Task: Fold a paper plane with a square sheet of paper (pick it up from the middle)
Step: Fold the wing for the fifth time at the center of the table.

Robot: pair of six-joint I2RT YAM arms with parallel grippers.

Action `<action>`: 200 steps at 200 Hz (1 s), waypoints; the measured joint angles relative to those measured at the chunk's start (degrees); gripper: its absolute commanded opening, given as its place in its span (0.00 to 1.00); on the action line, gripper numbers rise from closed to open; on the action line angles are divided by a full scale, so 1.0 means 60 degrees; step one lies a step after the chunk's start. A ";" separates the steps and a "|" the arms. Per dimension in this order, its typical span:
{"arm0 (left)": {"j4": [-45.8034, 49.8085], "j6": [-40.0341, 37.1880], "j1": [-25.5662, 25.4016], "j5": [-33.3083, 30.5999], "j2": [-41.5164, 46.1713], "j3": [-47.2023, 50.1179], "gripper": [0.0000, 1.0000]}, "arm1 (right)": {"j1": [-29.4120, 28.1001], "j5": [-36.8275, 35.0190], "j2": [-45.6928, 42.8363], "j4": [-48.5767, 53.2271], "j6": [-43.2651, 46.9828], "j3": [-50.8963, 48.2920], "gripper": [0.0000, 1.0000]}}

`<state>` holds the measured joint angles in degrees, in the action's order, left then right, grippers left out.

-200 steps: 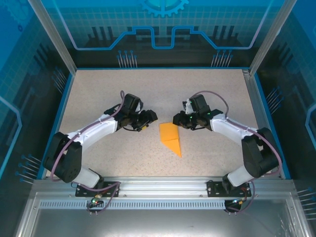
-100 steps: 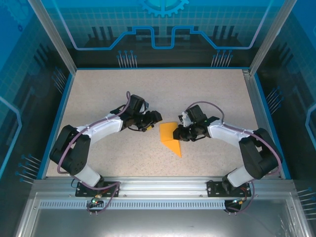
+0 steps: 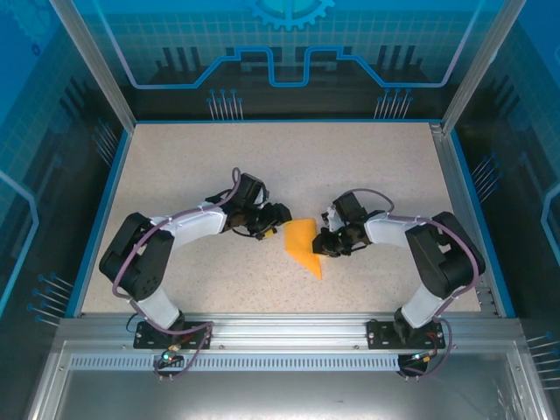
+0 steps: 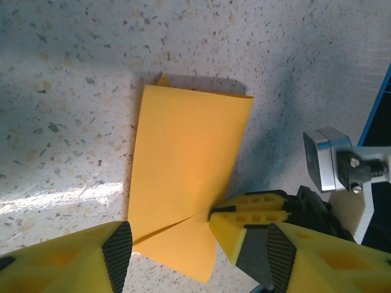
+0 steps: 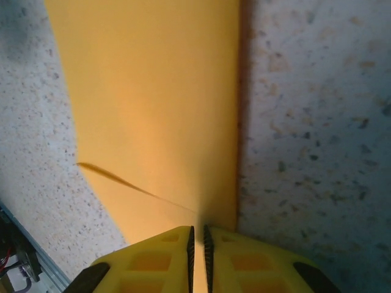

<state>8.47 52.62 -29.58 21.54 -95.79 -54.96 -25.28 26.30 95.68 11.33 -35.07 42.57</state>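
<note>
The square sheet of paper (image 3: 302, 244), already folded into a narrow wedge pointing to 5 o'clock, lies flat near the middle of the table (image 3: 175, 157). At its 3 o'clock the right gripper (image 3: 326, 244), jaws together, bears on the edge where a flap's crease ends, probably to pin it. At 10 o'clock the left gripper (image 3: 278, 220) hovers with jaws apart, straddling a corner, seemingly ready to take it. One sheet, two grippers.
</note>
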 measured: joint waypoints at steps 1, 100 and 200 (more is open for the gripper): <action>0.0004 0.0000 -0.0004 0.0000 -0.0004 0.0004 0.63 | 0.0007 0.0015 0.0007 -0.0015 0.0000 -0.0004 0.15; -0.0047 0.0514 -0.0324 0.0000 -0.0342 0.0317 0.59 | 0.0780 0.1628 0.0168 -0.1752 -0.0146 -0.0885 0.16; -0.0743 0.0998 -0.0605 0.0142 -0.0984 0.0579 0.53 | 0.0787 0.1668 0.0193 -0.1800 -0.0146 -0.0900 0.16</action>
<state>4.01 58.61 -33.21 22.39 -101.69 -51.48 -20.56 36.32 96.84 0.54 -35.94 37.17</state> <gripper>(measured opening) 0.540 0.165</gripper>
